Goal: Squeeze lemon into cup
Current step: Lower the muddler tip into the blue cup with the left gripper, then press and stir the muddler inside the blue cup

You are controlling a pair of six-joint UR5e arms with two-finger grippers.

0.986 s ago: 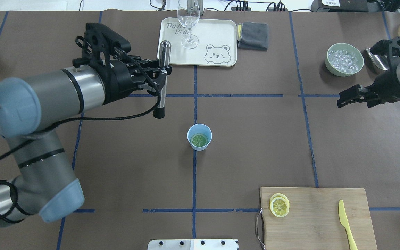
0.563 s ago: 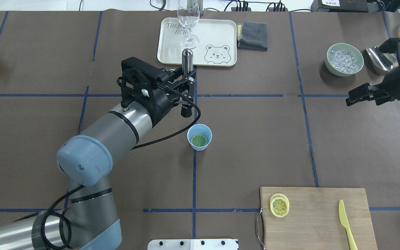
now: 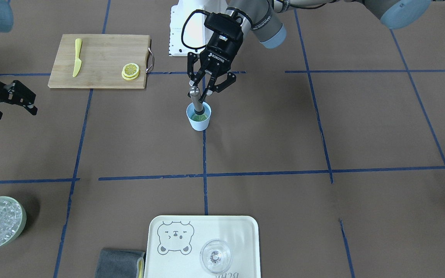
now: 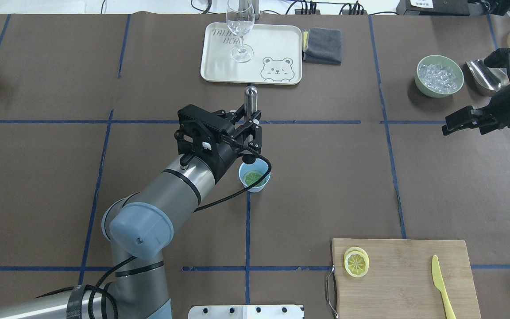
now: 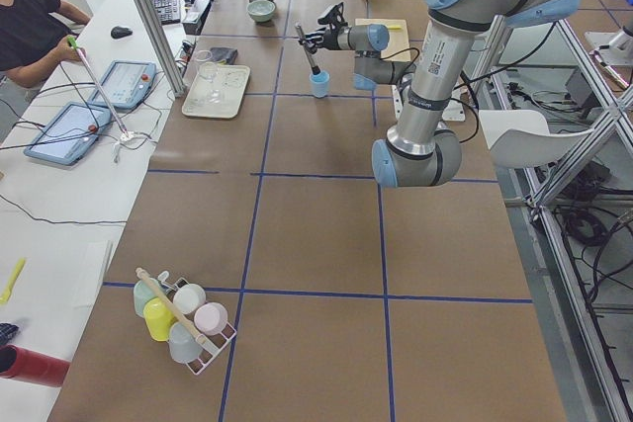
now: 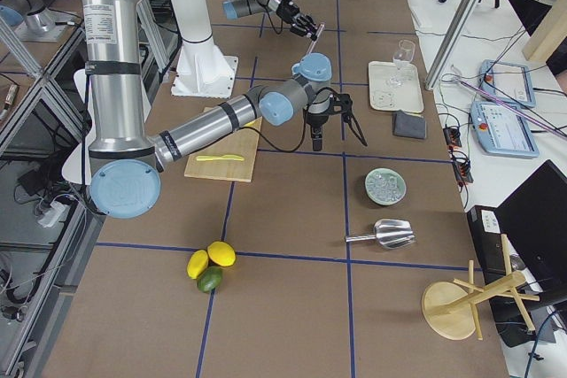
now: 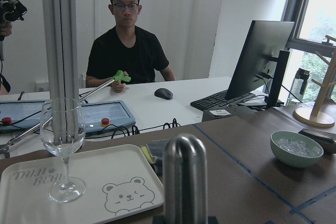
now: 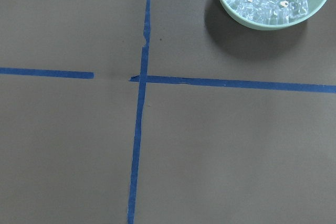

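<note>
The light blue cup (image 4: pixel 261 186) stands at the table's middle, also in the front view (image 3: pixel 199 123). A lemon slice (image 4: pixel 253 178) lies flat inside it and looks greenish. My left gripper (image 4: pixel 249 123) is shut on a steel muddler (image 4: pixel 250 98) with a black tip. It holds the muddler upright, and the muddler's tip is just above the cup. The left wrist view shows the muddler's rounded top (image 7: pixel 185 177). My right gripper (image 4: pixel 452 124) is open and empty, far right. More lemon slices (image 4: pixel 356 262) lie stacked on the cutting board (image 4: pixel 405 270).
A yellow plastic knife (image 4: pixel 441 283) lies on the board. A cream tray (image 4: pixel 277 44) with a wine glass (image 4: pixel 240 31) and a grey cloth (image 4: pixel 323 45) are at the back. A green bowl of ice (image 4: pixel 439 75) and a metal scoop (image 4: pixel 481 75) sit beside the right gripper.
My left arm has swung right and toward the cup with the muddler, whose tip is now just above the cup. My right gripper has drawn back slightly to the right.
</note>
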